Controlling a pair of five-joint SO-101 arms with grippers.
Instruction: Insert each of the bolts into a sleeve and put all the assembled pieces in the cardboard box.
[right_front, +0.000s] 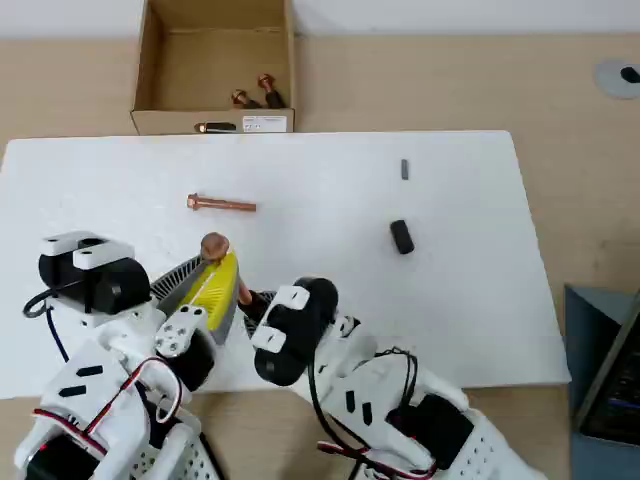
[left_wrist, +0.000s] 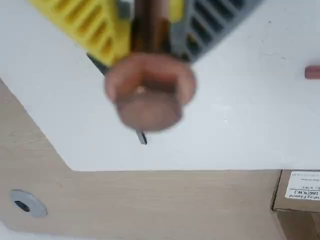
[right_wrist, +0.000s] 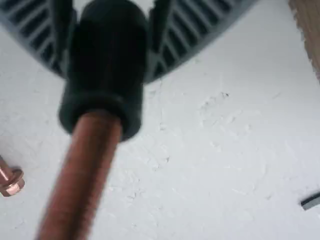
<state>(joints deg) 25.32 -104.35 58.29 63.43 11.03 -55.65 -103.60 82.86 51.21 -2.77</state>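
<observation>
My left gripper, with one yellow and one grey finger, is shut on the shaft of a copper bolt, just below its flanged head. My right gripper is shut on a black sleeve. The bolt's threaded shaft enters the sleeve's open end; both are held above the white mat. A second bolt lies loose on the mat. Another black sleeve lies to the right. The cardboard box at the back holds two assembled pieces.
A small dark grey piece lies on the white mat behind the loose sleeve. The wooden table surrounds the mat, with a round grey grommet at the far right. Both arm bases stand along the mat's front edge.
</observation>
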